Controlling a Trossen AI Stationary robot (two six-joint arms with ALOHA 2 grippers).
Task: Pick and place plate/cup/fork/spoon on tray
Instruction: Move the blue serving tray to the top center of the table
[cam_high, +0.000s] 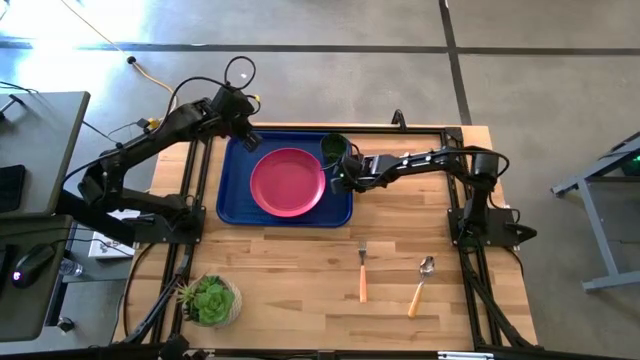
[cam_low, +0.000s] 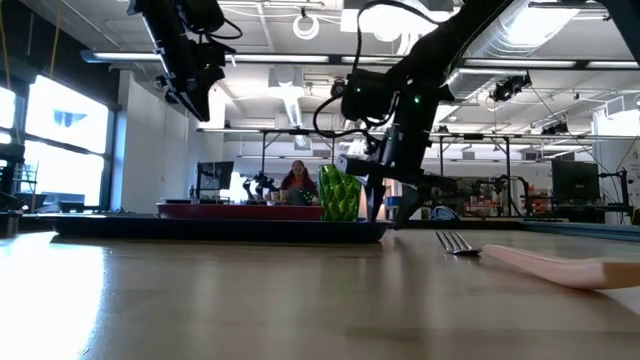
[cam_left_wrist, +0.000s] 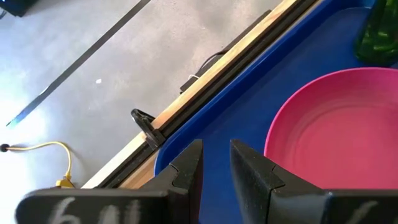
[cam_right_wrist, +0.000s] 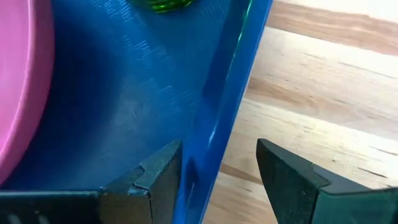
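Note:
The dark-blue tray (cam_high: 232, 206) lies at the table's far middle. The pink-red plate (cam_high: 288, 182) lies flat in it, and the dark-green cup (cam_high: 333, 147) stands upright in its far right corner (cam_low: 338, 195). My right gripper (cam_right_wrist: 217, 171) is open and low, one finger on each side of the tray's right rim (cam_right_wrist: 214, 124), just nearer than the cup; I see no touch. My left gripper (cam_left_wrist: 216, 165) hangs high over the tray's far left corner (cam_high: 248, 140), empty, its fingers a narrow gap apart. The fork (cam_high: 362, 272) and spoon (cam_high: 420, 284) lie on the wood nearer the front.
A potted succulent (cam_high: 208, 300) stands at the table's near left. A black frame rail (cam_left_wrist: 186, 99) runs along the far edge behind the tray. In the low view the fork (cam_low: 455, 242) lies close in front. Bare wood lies between the tray and the cutlery.

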